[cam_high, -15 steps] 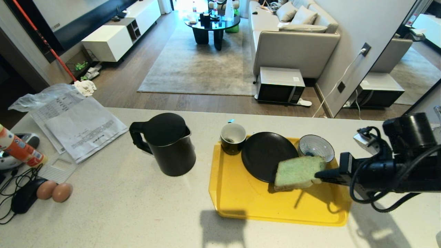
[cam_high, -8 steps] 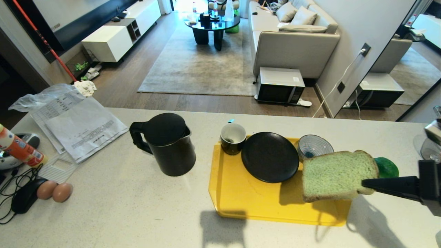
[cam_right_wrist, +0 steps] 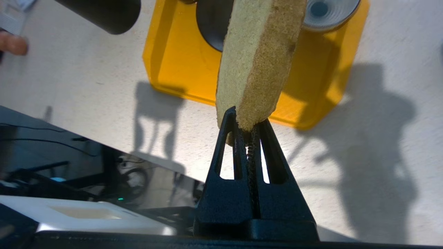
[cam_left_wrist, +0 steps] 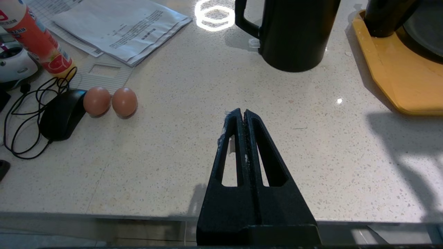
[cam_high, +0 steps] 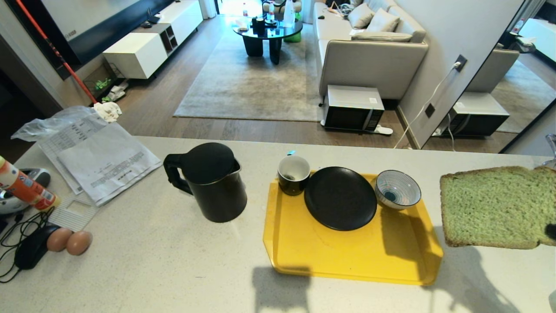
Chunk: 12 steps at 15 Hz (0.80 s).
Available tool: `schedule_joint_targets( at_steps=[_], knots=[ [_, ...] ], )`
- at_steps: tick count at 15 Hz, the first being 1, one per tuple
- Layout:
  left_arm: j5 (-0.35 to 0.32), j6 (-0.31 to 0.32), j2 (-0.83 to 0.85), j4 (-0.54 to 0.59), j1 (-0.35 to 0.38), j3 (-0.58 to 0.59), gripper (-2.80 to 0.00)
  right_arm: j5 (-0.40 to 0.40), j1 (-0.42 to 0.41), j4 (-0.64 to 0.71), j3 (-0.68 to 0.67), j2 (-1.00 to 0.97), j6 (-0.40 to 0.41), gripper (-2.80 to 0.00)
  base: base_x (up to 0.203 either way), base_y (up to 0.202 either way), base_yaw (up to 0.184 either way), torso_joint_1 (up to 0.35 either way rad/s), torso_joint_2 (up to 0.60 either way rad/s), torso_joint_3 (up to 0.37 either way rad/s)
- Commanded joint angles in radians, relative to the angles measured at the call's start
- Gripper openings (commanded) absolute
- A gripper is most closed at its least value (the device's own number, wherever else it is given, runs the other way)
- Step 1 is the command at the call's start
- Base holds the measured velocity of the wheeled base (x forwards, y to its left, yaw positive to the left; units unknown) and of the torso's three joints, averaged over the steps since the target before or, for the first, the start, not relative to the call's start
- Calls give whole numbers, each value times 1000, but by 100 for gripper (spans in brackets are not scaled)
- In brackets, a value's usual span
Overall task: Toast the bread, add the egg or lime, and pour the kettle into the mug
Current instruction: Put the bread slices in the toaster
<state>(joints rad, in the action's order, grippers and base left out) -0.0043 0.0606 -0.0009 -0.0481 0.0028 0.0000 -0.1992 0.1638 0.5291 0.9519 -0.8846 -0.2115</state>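
Right gripper (cam_right_wrist: pixel 246 126) pinching the bread (cam_high: pixel 493 208) aloft, off to the right of the yellow tray (cam_high: pixel 347 256).

Its jaws are clamped on one edge of the green slice (crust side toward the wrist camera), high above the counter (cam_high: pixel 152 261). Left gripper (cam_left_wrist: pixel 241 116) hangs over bare counter with fingers pressed together, empty. On the tray sit the mug (cam_high: pixel 294 174), a black plate (cam_high: pixel 340 198) and a striped bowl (cam_high: pixel 398 189); the kettle (cam_high: pixel 210 181) stands just left of it.

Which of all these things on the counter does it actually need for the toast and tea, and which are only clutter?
Needed:
bread, held in right gripper
kettle
mug
egg or lime

Clutter:
papers
mouse
striped bowl
black plate
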Motion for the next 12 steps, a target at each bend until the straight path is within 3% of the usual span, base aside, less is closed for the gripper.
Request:
schedule_joint_targets(
  at_steps=[1,5,9,12],
  knots=[
    [0,1,-2,-1,0,17,-280,11,0,0,19,46,76,-280,0,0,0,0,0,0],
    [0,1,-2,-1,0,17,-280,56,0,-2,53,33,138,-280,0,0,0,0,0,0],
    [0,1,-2,-1,0,17,-280,185,-1,3,40,58,189,-280,0,0,0,0,0,0],
    [0,1,-2,-1,0,17,-280,190,0,-3,24,75,190,-280,0,0,0,0,0,0]
  ],
)
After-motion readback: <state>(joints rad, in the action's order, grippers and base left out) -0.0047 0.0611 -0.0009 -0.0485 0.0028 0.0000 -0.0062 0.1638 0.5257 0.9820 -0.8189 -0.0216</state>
